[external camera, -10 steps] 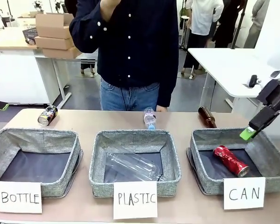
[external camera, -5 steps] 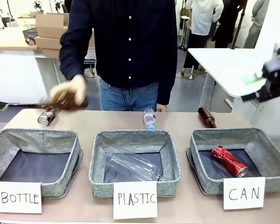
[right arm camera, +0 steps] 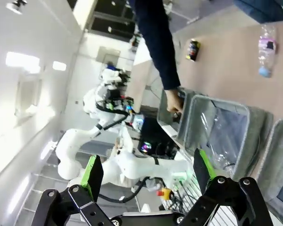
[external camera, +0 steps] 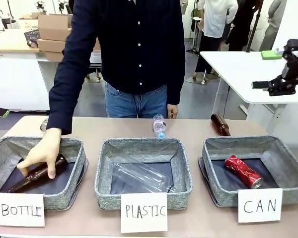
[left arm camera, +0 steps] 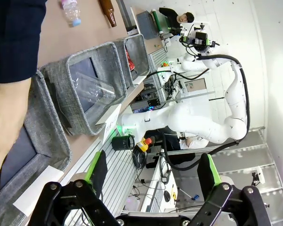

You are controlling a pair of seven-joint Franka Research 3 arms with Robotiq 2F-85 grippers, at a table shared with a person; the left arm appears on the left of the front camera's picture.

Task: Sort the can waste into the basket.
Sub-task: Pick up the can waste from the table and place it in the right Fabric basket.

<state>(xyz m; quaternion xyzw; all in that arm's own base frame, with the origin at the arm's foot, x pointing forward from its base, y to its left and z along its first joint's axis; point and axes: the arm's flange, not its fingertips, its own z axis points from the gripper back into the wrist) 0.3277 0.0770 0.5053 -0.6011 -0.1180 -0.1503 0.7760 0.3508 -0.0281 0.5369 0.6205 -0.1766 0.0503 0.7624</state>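
Front view | red can (external camera: 244, 171) in basket (external camera: 288, 163) | right tool (external camera: 266, 69) high above

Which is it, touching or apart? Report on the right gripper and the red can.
Apart. Front view: the right gripper hangs open well above the red can, which lies in the CAN basket.

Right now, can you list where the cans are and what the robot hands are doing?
Red can: lying in the CAN basket
Black can: on the table, outside any bin
Left gripper: open, empty
Right gripper: open, empty, raised high
Person's hand: on a brown bottle in the BOTTLE bin
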